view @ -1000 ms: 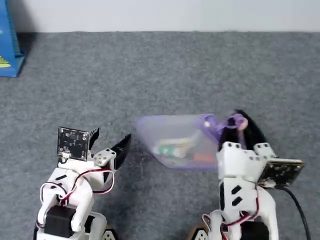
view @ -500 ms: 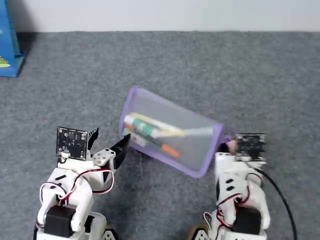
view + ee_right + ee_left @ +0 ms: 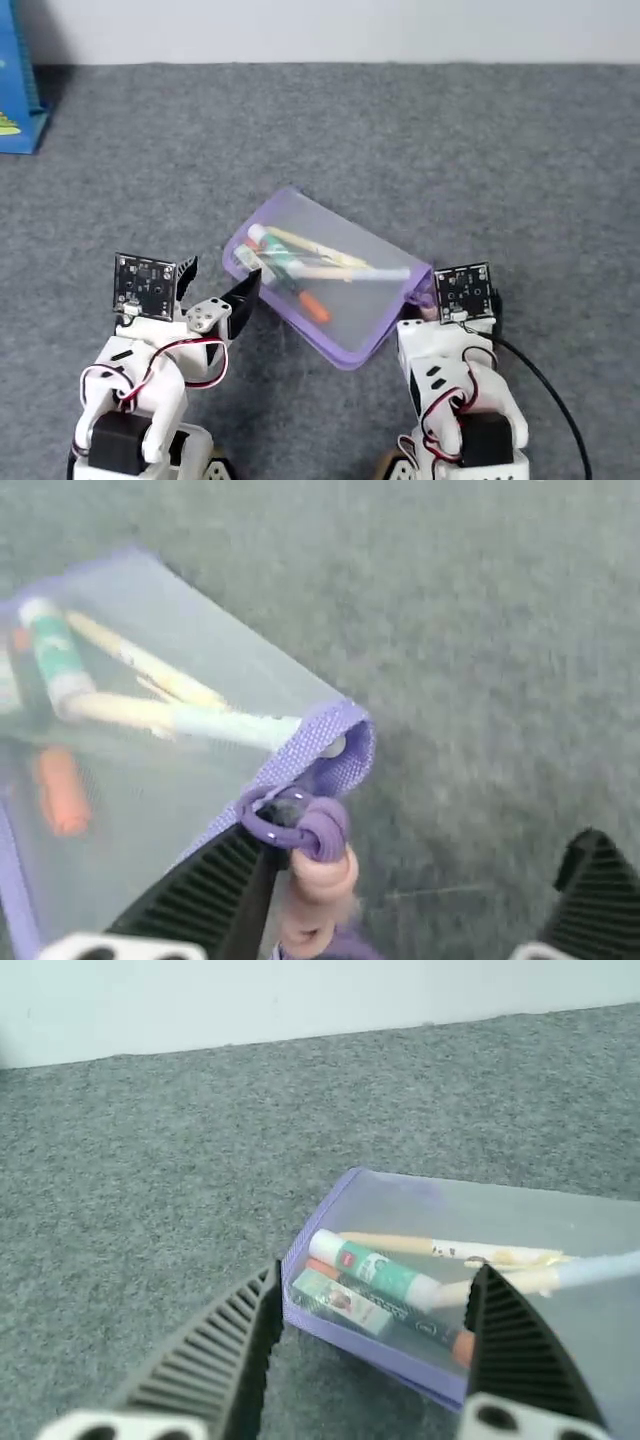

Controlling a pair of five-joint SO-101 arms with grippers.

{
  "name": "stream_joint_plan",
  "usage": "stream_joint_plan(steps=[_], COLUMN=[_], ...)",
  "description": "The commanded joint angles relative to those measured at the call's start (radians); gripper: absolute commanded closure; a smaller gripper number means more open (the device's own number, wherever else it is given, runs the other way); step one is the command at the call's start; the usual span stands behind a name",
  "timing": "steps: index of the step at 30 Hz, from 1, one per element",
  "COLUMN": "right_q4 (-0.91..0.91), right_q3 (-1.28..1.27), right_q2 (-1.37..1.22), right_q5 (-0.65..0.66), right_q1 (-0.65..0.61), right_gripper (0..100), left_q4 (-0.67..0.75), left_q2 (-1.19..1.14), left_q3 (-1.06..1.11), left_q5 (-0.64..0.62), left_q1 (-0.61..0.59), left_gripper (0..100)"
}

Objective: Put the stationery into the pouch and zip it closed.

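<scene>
The pouch [image 3: 352, 305] lies flat and slantwise on the grey carpet [image 3: 400, 140], between my two arms, with one short end toward my left side and its zipper corner toward my right. Through its clear wall I see the stationery inside: a green-and-white glue stick [image 3: 375, 1268], a yellow pencil [image 3: 440, 1248] and an orange marker [image 3: 60, 790] among them. My left gripper [image 3: 378, 1278] stands spread wide, holding nothing, and the pouch's short end lies near its two fingers; the outer finger stands clear of it, but I cannot tell whether the inner one touches it. My right gripper [image 3: 420, 845] is also spread wide and clamps nothing. The purple zipper pull [image 3: 300, 825], with a pink bead [image 3: 315, 880] hanging on it, rests right against one of its fingers at the pouch's corner, while the other finger stands well apart over bare carpet. Whether the zip is fully drawn I cannot tell. Far off at my left, by the white wall [image 3: 330, 30], stands a blue box [image 3: 15, 85].
</scene>
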State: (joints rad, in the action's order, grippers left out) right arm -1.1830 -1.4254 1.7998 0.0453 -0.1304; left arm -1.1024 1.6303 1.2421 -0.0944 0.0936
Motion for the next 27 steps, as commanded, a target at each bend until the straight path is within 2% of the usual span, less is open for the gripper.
stream_joint_plan(steps=[1, 5, 9, 15, 19, 22, 26, 27], right_q4=[-0.056, -0.067, 0.027, 0.168, 0.15, 0.137, 0.143, 0.137], right_q3=[0.089, 0.19, 0.273, 0.292, 0.267, 0.215, 0.186, 0.184], right_q2=[0.015, 0.015, 0.015, 0.015, 0.013, 0.015, 0.015, 0.015], right_q5=[-0.011, -0.031, -0.155, -0.224, -0.249, -0.247, -0.247, -0.247], right_q1=[0.027, 0.008, -0.036, -0.087, -0.076, -0.03, 0.099, 0.128], right_gripper=[57.1, 57.1, 57.1, 57.1, 58.4, 71.2, 98.8, 99.3], left_q4=[-0.005, -0.005, -0.005, -0.005, -0.005, 0.002, 0.009, 0.012], left_q2=[0.006, 0.006, 0.006, 0.006, 0.006, 0.008, 0.06, 0.089], left_q3=[-0.039, -0.039, -0.038, -0.019, -0.019, -0.024, -0.022, -0.019], left_q5=[-0.008, -0.008, -0.008, -0.008, -0.008, -0.003, 0.002, 0.017], left_q1=[0.0, 0.0, 0.0, -0.005, -0.006, -0.009, -0.075, -0.098], left_gripper=[71, 71, 71, 71, 71, 75, 90, 94])
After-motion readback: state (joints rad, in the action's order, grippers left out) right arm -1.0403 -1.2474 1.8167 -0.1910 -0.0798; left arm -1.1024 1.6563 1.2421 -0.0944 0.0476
